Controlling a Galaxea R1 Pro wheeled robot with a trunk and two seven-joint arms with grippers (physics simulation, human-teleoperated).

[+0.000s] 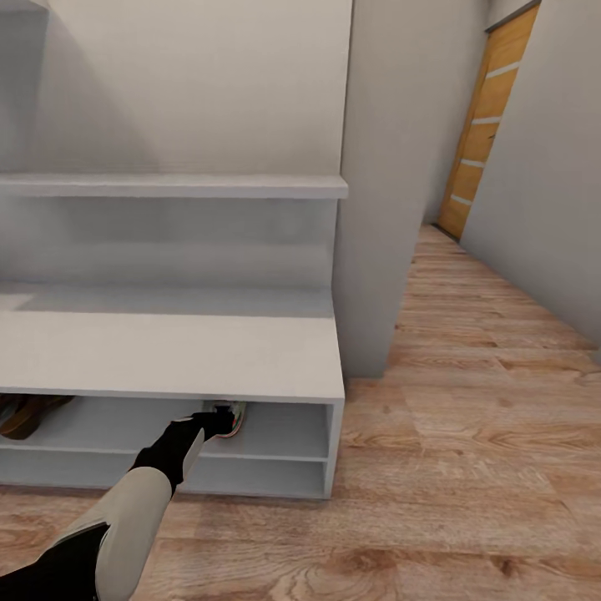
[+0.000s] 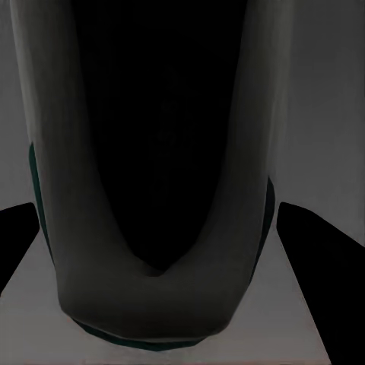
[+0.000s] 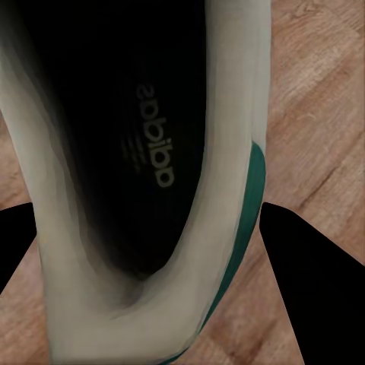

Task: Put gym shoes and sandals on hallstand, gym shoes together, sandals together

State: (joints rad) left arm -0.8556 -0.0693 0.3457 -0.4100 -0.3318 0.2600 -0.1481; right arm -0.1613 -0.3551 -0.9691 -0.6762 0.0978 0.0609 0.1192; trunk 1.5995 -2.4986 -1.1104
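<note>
One gym shoe (image 1: 236, 415) sits in the upper open shelf of the hallstand (image 1: 167, 355), under the bench top. My left gripper (image 1: 215, 420) reaches into that shelf. In the left wrist view its black fingers (image 2: 319, 251) flank this shoe's cream heel collar (image 2: 144, 304), which rests on the grey shelf. The second gym shoe (image 3: 220, 114), cream with a green stripe, sits between the right gripper's fingers (image 3: 312, 281) above the corridor floor (image 3: 319, 114). A dark brown sandal (image 1: 29, 413) lies at the left end of the same shelf.
A grey wall pillar (image 1: 392, 209) stands right of the hallstand. The plank corridor runs back to an orange door (image 1: 488, 117). The bench top and an upper shelf (image 1: 175, 185) are bare. A lower shelf (image 1: 250, 476) lies open beneath.
</note>
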